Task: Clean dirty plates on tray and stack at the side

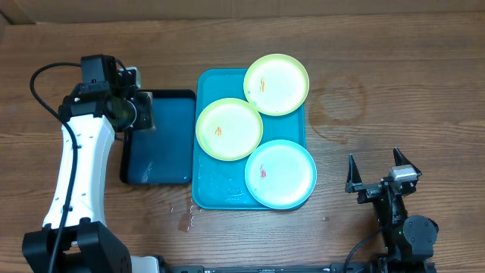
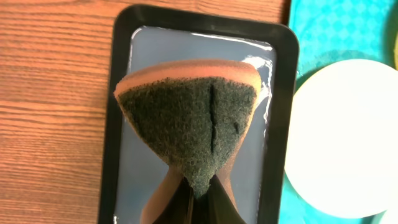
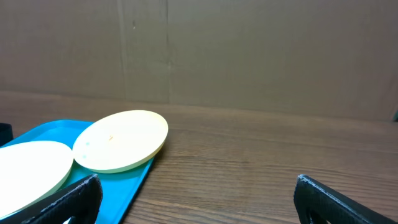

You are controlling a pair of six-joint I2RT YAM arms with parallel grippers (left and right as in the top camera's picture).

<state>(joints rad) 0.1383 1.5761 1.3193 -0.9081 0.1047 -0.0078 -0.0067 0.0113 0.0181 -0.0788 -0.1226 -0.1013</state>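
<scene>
At the left, the white arm reaches out over the small dark-blue, black-rimmed rectangular tray. Its left gripper is pinched tight on an orange sponge with a dark green scouring face, scourer side showing to the wrist camera. The shallow tray below shines as if it holds water, so I'd guess the sponge is there to be wetted before scrubbing.

Just beside it lies the large bright turquoise rectangular plastic tray with all three dirty dishes on it. One lime-green rimmed round plastic plate sits mid-tray. A second lime-green one hangs over the far right corner. The light-blue rimmed plate is nearest the robot. Their edges crowd together, and each pale centre carries a small orange or red smear. None looks cleaned or stacked yet.

At the right, well apart from the tray, the right gripper waits raised over bare wood with its jaws spread wide and holding nothing. It is likely kept clear until a plate needs lifting.

The brown wooden table shows a few spilled drops by the turquoise tray's near corner. Plain brown cardboard walls off the back.
</scene>
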